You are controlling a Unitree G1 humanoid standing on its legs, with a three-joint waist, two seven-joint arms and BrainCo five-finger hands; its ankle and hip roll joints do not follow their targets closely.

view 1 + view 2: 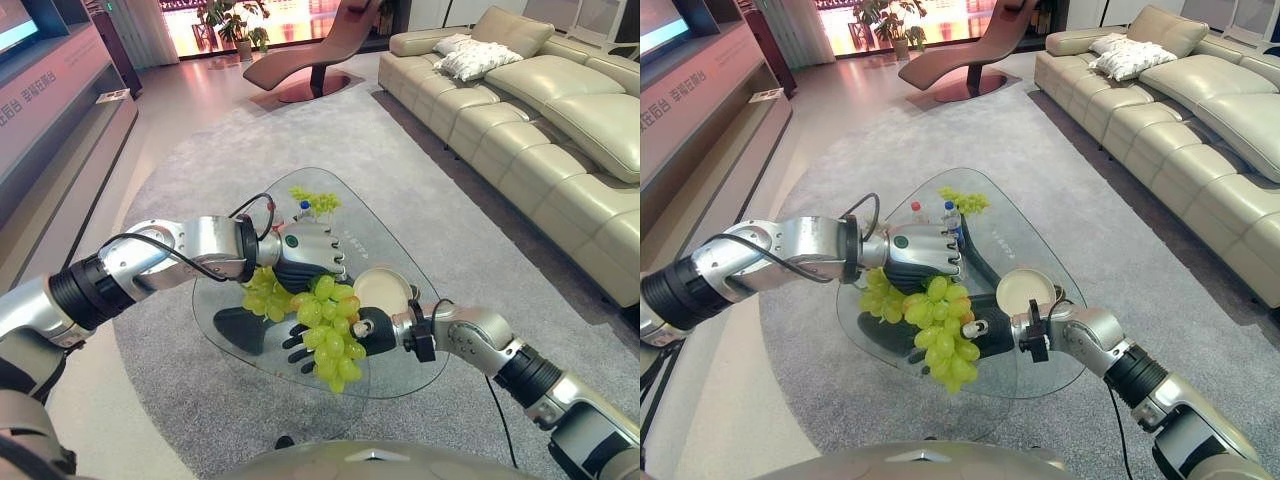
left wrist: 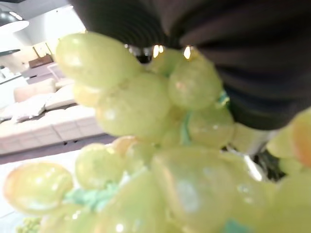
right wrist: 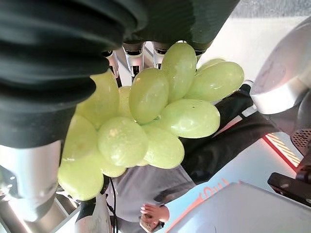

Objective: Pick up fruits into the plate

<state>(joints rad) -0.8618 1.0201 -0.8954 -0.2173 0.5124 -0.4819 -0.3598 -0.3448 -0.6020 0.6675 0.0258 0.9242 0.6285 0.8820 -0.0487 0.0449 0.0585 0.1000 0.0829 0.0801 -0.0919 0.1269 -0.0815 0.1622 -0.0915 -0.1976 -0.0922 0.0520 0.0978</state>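
- Left hand (image 1: 305,255) over the glass table's middle, back of hand up, fingers pointing right; grape bunch (image 1: 265,292) tucked under it, and its wrist view packed with grapes right at the palm. Fingers clenched on the bunch.
- Second, bigger grape bunch (image 1: 330,335) just right of that, hanging with long axis near vertical, top by the left fingertips, bottom past the table's near edge.
- Right hand (image 1: 985,330) open at that bigger bunch's right side, fingers not yet closed round it; right wrist view has the grapes dangling straight under the fingers.
- Key relation: plate (image 1: 382,290) lies just up-right of the bigger bunch, close behind the right wrist, so right hand is the nearer one. Judging a short lift and swing toward the plate, then lowering so the bunch folds down flat rather than tipping over the rim.
- Plate looks empty, task early.
- Third small bunch (image 1: 315,202) at the table's far edge, small bottles (image 1: 952,215) beside it.
- Glass table (image 1: 400,250) is clear and rounded-triangular, on a grey round rug (image 1: 330,130).
- Room: low cabinet far left, brown lounge chair (image 1: 315,55) at back, cream sofa (image 1: 540,110) along the right.
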